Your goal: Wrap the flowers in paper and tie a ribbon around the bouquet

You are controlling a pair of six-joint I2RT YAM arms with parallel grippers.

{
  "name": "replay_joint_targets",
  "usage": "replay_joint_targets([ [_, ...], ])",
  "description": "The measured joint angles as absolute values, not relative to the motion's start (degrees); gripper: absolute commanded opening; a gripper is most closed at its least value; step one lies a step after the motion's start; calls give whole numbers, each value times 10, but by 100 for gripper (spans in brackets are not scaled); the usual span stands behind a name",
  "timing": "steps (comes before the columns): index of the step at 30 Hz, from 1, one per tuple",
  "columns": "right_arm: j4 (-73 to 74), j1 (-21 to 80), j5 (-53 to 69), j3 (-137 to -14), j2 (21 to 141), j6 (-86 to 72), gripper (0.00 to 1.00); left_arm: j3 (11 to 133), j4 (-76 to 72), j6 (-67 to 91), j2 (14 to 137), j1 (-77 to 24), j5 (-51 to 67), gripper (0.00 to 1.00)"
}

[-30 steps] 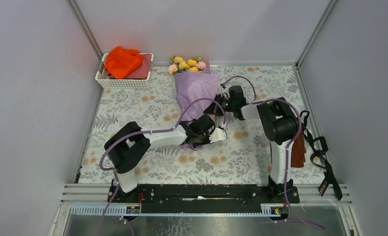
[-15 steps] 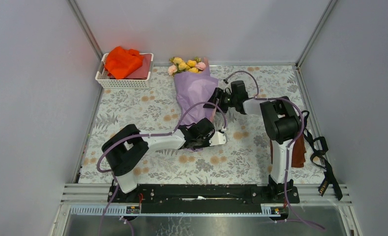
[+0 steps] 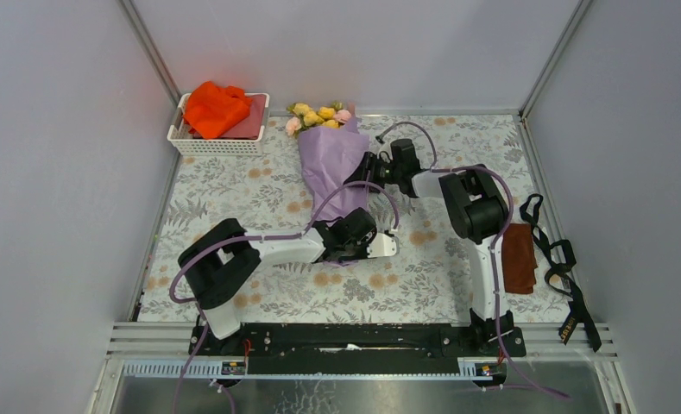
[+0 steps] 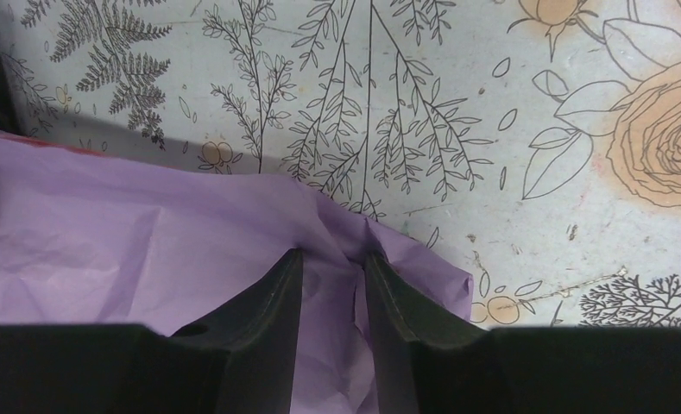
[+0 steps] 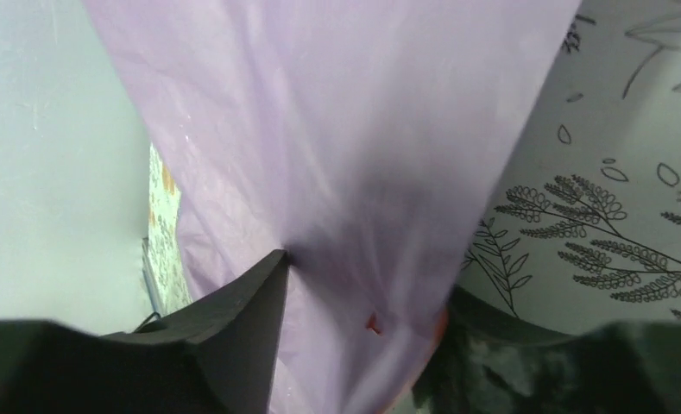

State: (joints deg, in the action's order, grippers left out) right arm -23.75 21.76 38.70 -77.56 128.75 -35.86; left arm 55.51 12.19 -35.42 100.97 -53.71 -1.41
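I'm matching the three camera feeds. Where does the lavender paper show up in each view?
Top external: lavender paper, a cone at centre back, flowers at its far end.
Left wrist: paper fills lower left, a fold inside the left claw.
Right wrist: paper runs from top centre down into the right claw.
Shared landmark: floral table cover.

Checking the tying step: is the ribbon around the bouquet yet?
No, the ribbon lies far off to the right, apart from the bouquet.
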Motion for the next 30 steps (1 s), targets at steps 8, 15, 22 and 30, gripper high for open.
replay_joint_targets([
  [8, -263, 219, 395, -750, 1305, -398, 0, 537, 118, -364, 988, -537, -4, 58],
  [15, -291, 221, 385, -639, 1235, -414, 0, 557, 262, -343, 925, -526, 92, 73],
  [22, -324, 221, 347, -502, 1136, -427, 0, 642, 300, -285, 877, -420, 147, 70],
  [30, -404, 228, 292, -402, 1099, -511, 0, 695, 282, -183, 953, -448, 74, 86],
])
